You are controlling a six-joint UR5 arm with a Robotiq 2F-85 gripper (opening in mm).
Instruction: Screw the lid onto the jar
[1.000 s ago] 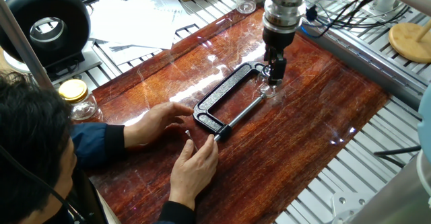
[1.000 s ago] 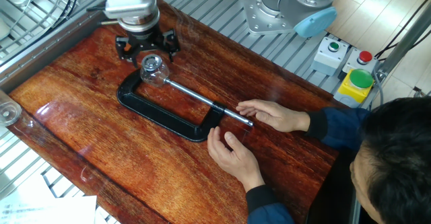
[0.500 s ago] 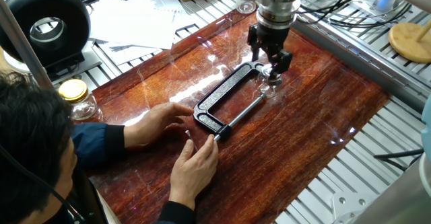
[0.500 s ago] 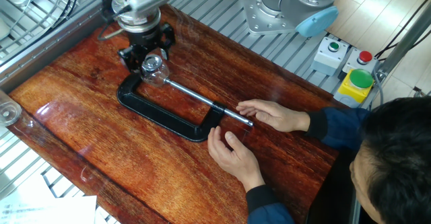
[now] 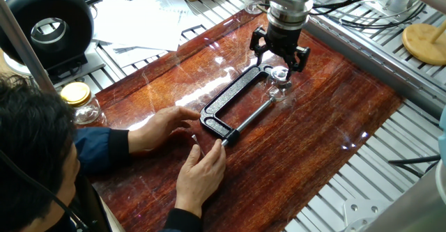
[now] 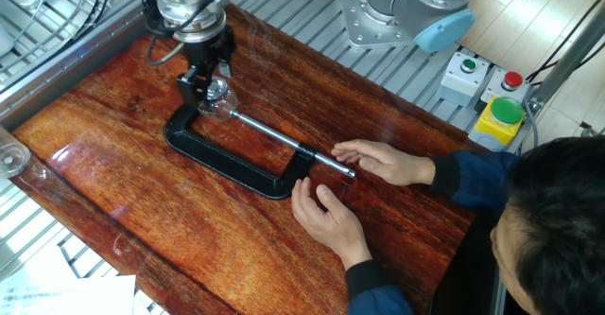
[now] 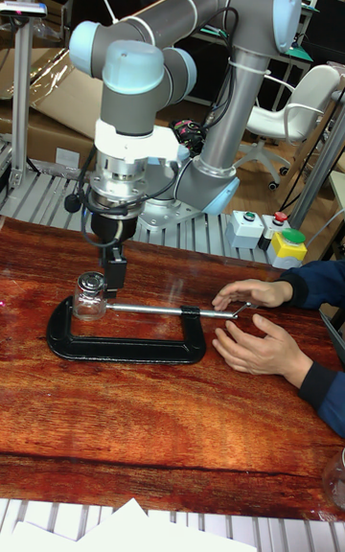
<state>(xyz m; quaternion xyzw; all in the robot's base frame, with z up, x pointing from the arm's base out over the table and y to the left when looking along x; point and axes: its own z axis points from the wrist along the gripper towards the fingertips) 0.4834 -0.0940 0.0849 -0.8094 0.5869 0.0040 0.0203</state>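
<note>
While the polished reddish wooden surface (image 5: 306, 141) carries everything, the long black metal C-clamp (image 5: 233, 105) lies flat on it, and two bare human hands (image 6: 331, 222) rest near its screw handle. At the clamp's other end, the black two-finger gripper (image 5: 280, 52) hangs just above the small squat clear glass jar (image 7: 91, 296), jaws spread wide and empty. The small silvery round lid (image 6: 216, 89) sits on the jar's top.
</note>
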